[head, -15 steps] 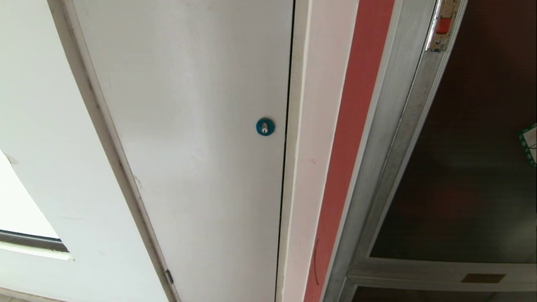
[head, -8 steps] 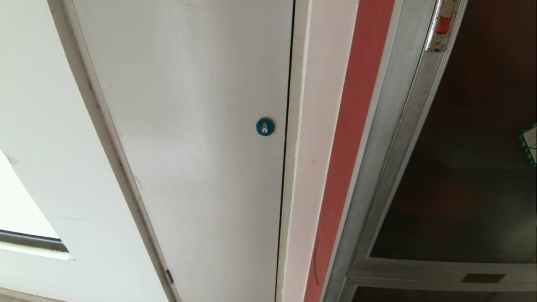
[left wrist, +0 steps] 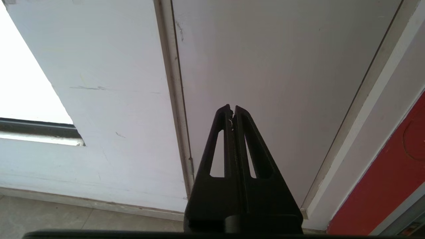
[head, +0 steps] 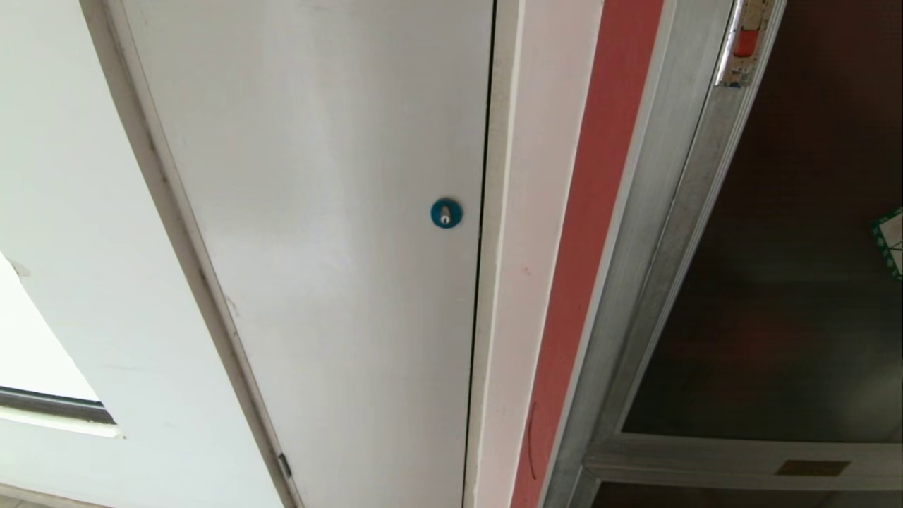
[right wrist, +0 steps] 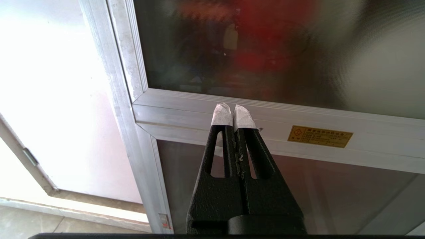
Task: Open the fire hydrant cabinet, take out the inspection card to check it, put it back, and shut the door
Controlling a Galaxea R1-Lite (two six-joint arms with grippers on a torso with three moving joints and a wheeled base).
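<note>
Comparing with the earlier frame, you get no change: both grippers, left gripper and right gripper, pinched closed, empty. One door closed at right, one white door.

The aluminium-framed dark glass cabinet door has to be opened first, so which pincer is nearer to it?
Right. The right pincer points at the aluminium-framed dark glass cabinet door, near its lower rail. The left pincer faces the plain white panel door beside the cabinet.
</note>
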